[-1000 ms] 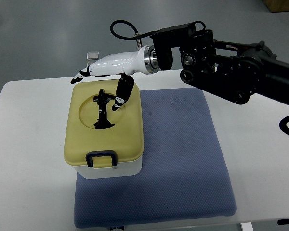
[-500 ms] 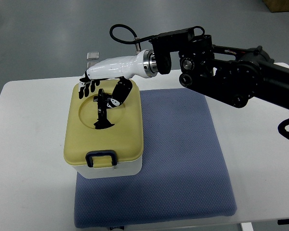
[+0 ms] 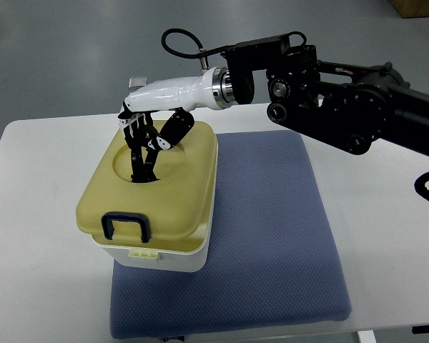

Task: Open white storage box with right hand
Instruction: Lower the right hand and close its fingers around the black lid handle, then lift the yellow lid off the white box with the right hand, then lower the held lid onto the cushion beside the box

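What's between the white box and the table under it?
A blue mat lies between the white box and the table, seen in the top view; the box's left side overhangs the mat's edge.

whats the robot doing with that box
The right hand is curled around the black handle in the middle of the yellow lid of the white storage box. The lid is tilted, raised at its front latch side. The box stands on a blue mat.
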`<act>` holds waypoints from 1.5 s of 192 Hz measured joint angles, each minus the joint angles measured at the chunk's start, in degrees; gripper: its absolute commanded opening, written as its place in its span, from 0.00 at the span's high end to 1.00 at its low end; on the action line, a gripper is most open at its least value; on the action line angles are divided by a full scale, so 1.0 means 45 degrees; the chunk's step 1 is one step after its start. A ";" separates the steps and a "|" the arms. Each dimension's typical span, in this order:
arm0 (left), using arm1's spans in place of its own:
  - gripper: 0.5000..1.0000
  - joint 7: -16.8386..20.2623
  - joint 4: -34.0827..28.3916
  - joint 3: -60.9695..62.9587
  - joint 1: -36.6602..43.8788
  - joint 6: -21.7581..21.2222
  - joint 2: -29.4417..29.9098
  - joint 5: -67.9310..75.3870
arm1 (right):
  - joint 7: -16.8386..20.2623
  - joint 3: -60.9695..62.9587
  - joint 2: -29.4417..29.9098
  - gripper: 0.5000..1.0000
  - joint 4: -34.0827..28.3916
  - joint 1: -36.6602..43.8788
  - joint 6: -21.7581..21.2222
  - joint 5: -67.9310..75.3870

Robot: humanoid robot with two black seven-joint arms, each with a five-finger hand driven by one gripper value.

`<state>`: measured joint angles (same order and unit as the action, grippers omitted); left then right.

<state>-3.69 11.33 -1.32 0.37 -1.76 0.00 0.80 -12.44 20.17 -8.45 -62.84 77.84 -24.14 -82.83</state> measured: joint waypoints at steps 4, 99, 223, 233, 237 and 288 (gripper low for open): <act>0.00 0.0000 0.0000 0.0000 0.0000 0.0000 0.0000 0.0000 | -0.0015 0.0076 -0.0011 1.00 -0.0012 0.0054 -0.0022 0.0026; 0.00 0.0000 -0.0036 0.0003 0.0007 0.0000 0.0000 0.0000 | -0.0013 0.1879 -0.2327 1.00 -0.0679 0.0630 -0.2341 0.0300; 0.00 -0.0088 0.0002 0.0040 0.0008 0.0016 0.0000 -0.0002 | -0.1084 0.1551 -0.8158 1.00 -0.0701 -0.1734 -0.2413 0.0086; 0.00 -0.0128 0.0002 0.0040 0.0009 0.0016 0.0000 -0.0002 | -0.1109 0.1452 -0.8315 1.00 -0.0633 -0.1986 -0.2413 0.0036; 0.00 -0.0143 0.0002 0.0040 0.0009 0.0016 0.0000 -0.0002 | -0.1134 0.1405 -0.8356 1.00 -0.0601 -0.2086 -0.2413 0.0002; 0.00 -0.0194 0.0021 0.0040 0.0006 0.0007 0.0000 -0.0002 | -0.1404 0.1182 -0.7889 1.00 -0.0087 -0.3491 -0.2030 -0.0390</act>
<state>-4.57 11.43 -1.14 0.40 -1.72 0.00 0.79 -18.76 25.49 -43.95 -63.24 62.13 -33.28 -84.58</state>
